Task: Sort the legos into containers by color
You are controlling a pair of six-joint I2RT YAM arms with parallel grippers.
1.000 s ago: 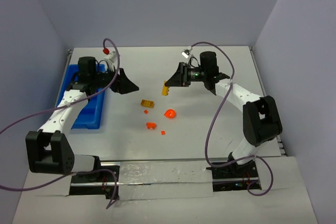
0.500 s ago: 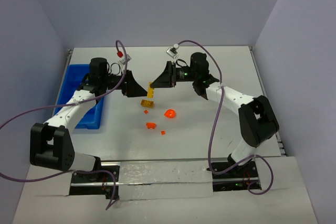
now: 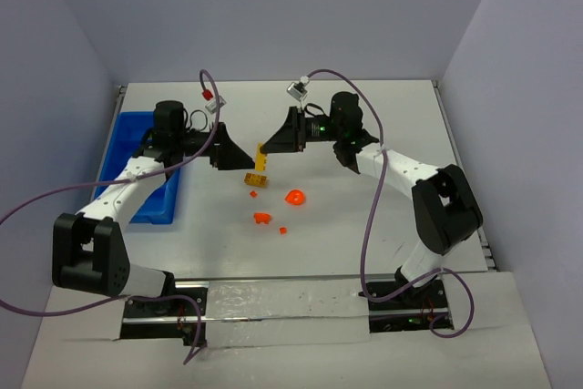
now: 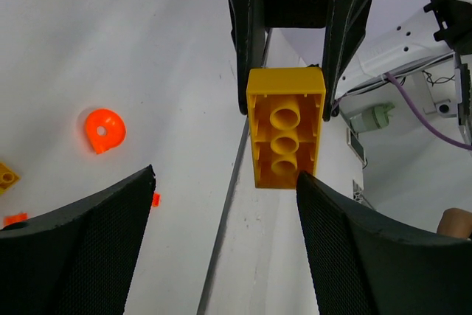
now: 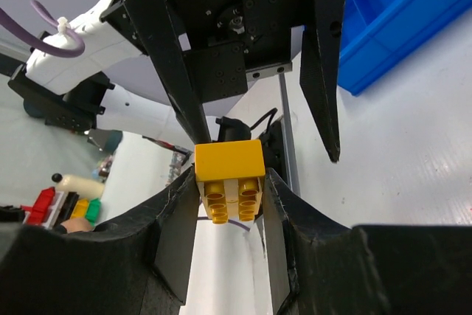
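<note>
**Sorting scene, handover in mid-air.** One blue tray (image 3: 155,209) is lying along the left edge of the bench (image 3: 392,116), behind the left hand (image 3: 242,158); what its ribbed compartments are holding cannot be told. The right hand (image 3: 271,143) is clenching one yellow brick (image 4: 286,127) by its end, holding it clear of the bench and in line with the gap of the left hand. The left hand's fingers (image 4: 88,248) are standing spread and released, gripping nothing. Nearer the arm bases than both hands, five loose pieces are lying: one loose yellow brick (image 3: 256,179), one orange ring (image 3: 294,198) and three smaller orange bits (image 3: 261,218). Bare bench is stretching beyond both hands to the far edge, and rightward of the right hand
</note>
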